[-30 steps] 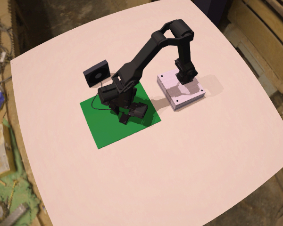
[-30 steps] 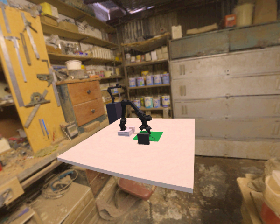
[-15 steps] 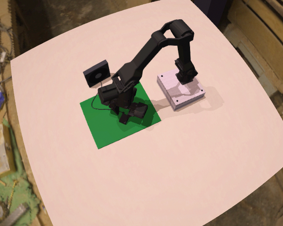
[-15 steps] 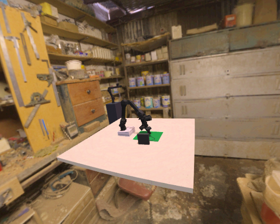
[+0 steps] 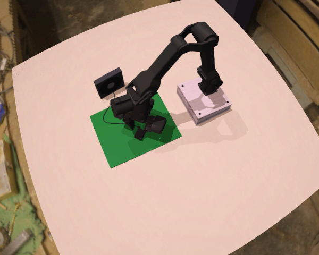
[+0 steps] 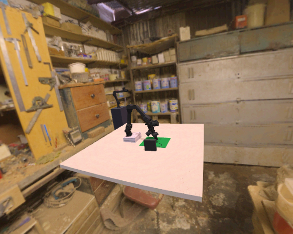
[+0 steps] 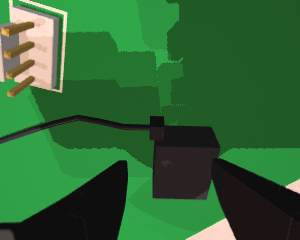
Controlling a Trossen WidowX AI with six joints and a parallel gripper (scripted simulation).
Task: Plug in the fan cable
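The dark block plug (image 7: 182, 172) is between the fingertips of my gripper (image 7: 169, 167), which is still open around it. The right fingertip meets its side; a strip of green shows beside the left finger. The thin black cable (image 7: 78, 118) (image 5: 107, 122) runs left from the plug to the black fan (image 5: 99, 88) (image 6: 150, 145), which stands upright behind the board. The white header (image 7: 48, 45) with gold pins is at the upper left of the wrist view, apart from the plug. The green board (image 5: 112, 153) (image 6: 164, 144) lies under the gripper. The arm hides the header in the top view.
The arm stands on a pale base block (image 5: 194, 105) (image 6: 131, 138) to the right of the board in the top view. The white table (image 5: 181, 197) carries everything. The cable loops over the board's left part, near the arm's wrist.
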